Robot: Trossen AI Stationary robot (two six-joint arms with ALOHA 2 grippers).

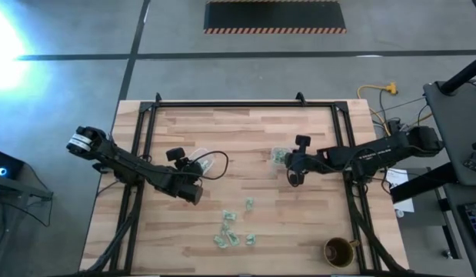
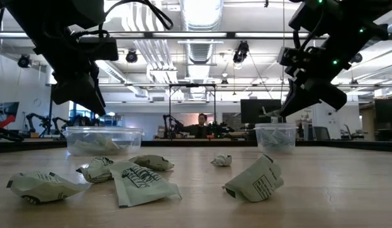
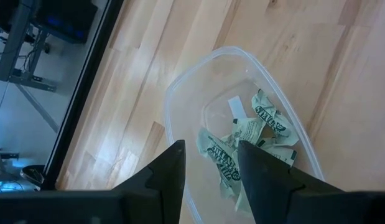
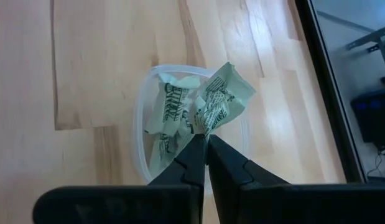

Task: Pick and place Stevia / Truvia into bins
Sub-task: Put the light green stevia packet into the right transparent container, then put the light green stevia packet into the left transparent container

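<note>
My right gripper [image 4: 203, 138] is shut on a crumpled green-and-white packet [image 4: 220, 99], directly above the smaller clear bin [image 4: 139, 124], which holds a few packets [image 4: 170, 106]. In the high view this bin [image 1: 280, 156] sits right of the table's centre. My left gripper [image 3: 211, 149] is open and hovers over the larger clear bin [image 3: 173, 99], [image 1: 211, 163], with several packets [image 3: 254, 134] lying on its floor. Several more packets [image 1: 238, 227], [image 2: 142, 180] lie loose on the table near its near edge. My right gripper pinches the packet between its two fingertips [image 4: 195, 146], at the packet's lower crumpled edge [image 4: 204, 127]. The fingers come from above, pointing down. The packet is lifted clear and stands out beyond the fingertips over the bin's opening.
A round brown cup [image 1: 339, 250] stands at the table's near right corner. The black frame rails [image 1: 145, 138] run along the table's left, far and right sides. Bare wood lies between the two bins and the loose packets. A person [image 2: 202, 123] sits far off in the room.
</note>
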